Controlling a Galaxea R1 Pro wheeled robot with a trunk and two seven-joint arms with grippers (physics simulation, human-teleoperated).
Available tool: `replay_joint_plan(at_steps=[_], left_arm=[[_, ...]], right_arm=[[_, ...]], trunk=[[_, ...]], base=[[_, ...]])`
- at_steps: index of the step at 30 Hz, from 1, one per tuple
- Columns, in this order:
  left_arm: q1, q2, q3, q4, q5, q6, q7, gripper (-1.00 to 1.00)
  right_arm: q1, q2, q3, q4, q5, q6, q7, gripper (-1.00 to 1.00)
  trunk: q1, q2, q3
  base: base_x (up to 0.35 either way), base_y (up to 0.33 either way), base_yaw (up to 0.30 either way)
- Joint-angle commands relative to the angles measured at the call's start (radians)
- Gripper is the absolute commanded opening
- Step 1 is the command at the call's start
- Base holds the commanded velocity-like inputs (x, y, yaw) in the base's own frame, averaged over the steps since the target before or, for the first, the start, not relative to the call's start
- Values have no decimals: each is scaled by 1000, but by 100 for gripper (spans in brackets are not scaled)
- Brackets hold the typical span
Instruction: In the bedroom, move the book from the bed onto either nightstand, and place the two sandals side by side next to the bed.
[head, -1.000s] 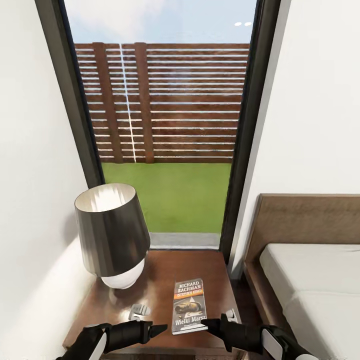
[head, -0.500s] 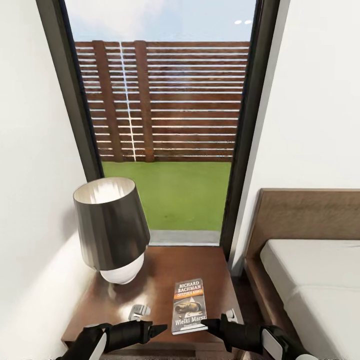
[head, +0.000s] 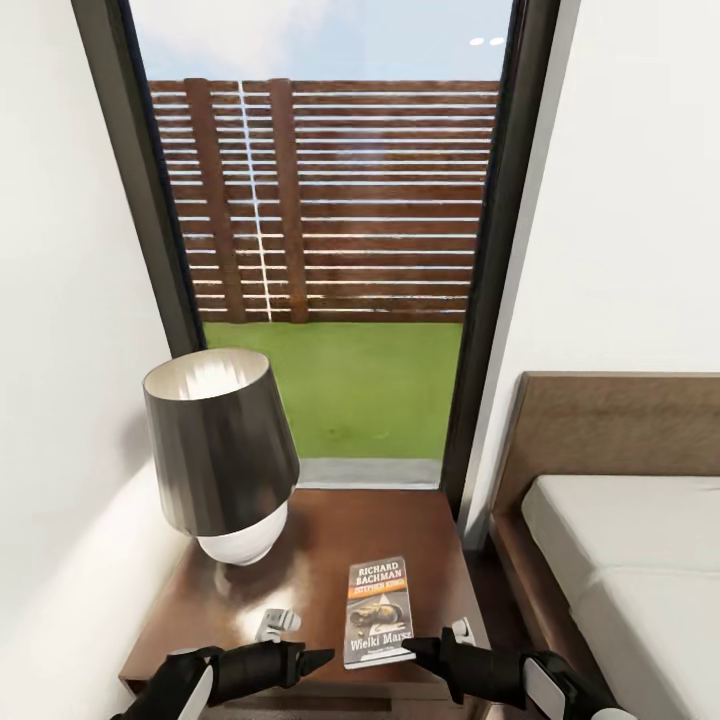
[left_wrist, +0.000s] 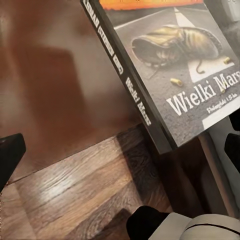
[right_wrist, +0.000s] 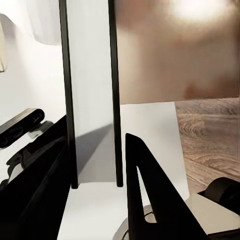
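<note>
Gripping the book (head: 378, 612), the right claw (head: 420, 648) reaches over the nightstand (head: 320, 540).

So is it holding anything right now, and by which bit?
Yes, the right gripper is shut on the book, pinching its bottom edge, over the nightstand. The left gripper holds nothing.
</note>
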Motion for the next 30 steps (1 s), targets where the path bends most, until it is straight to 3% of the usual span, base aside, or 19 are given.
replay_joint_plan(at_steps=[1,12,20,30], left_arm=[[0,0,-1,0,9,10,-1,100],[0,0,-1,0,9,10,-1,100],[0,0,0,0,9,10,-1,100],[0,0,0,0,9,10,-1,100]], right_arm=[[-1,-1,6,0,-12,5,0,-100],[-1,-1,7,0,-12,5,0,-100],[-1,-1,7,-1,-12,5,0,-100],[-1,-1,6,0,-12,5,0,-100]], trunk=[[0,0,-1],[0,0,-1],[0,0,-1],[0,0,-1]], base=[[238,0,0],[109,0,0],[256,0,0],[21,0,0]])
